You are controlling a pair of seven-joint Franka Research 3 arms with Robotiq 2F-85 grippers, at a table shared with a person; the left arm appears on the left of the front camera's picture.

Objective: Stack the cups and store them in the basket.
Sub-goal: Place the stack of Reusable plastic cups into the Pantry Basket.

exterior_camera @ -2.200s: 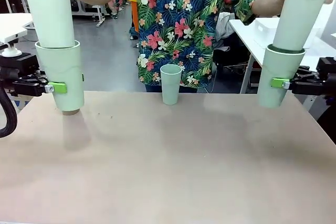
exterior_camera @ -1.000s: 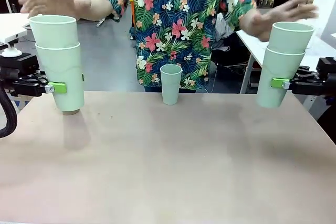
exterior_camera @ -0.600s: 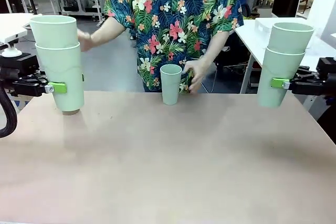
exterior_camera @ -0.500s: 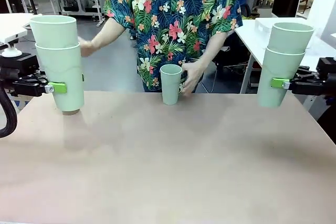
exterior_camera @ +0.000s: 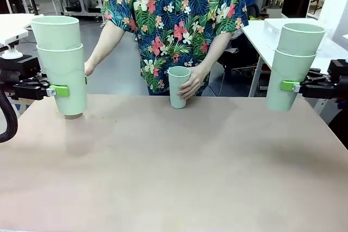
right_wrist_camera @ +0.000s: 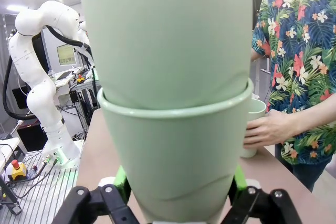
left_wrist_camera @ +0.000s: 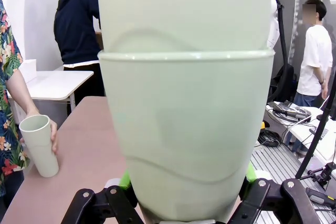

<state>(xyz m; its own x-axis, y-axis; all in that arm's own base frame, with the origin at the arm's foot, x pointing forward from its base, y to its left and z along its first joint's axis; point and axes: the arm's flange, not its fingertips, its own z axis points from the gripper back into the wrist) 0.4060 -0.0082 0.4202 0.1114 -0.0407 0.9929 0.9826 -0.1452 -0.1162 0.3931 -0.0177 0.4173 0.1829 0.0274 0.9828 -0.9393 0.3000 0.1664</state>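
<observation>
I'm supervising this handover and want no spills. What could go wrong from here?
1. The person's hand grips the lone pale mint tapered tumbler near the far edge of the beige table; a fumble could knock it off.
2. Their other hand sits close beside the stack of mint tumblers held by the left gripper; arm motion could strike it.

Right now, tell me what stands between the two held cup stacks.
Front view: one mint cup by the far edge, a person's hand around it; otherwise bare tabletop.

Black left gripper (exterior_camera: 73,85), green pads (exterior_camera: 61,91), black cable (exterior_camera: 6,120)
</observation>
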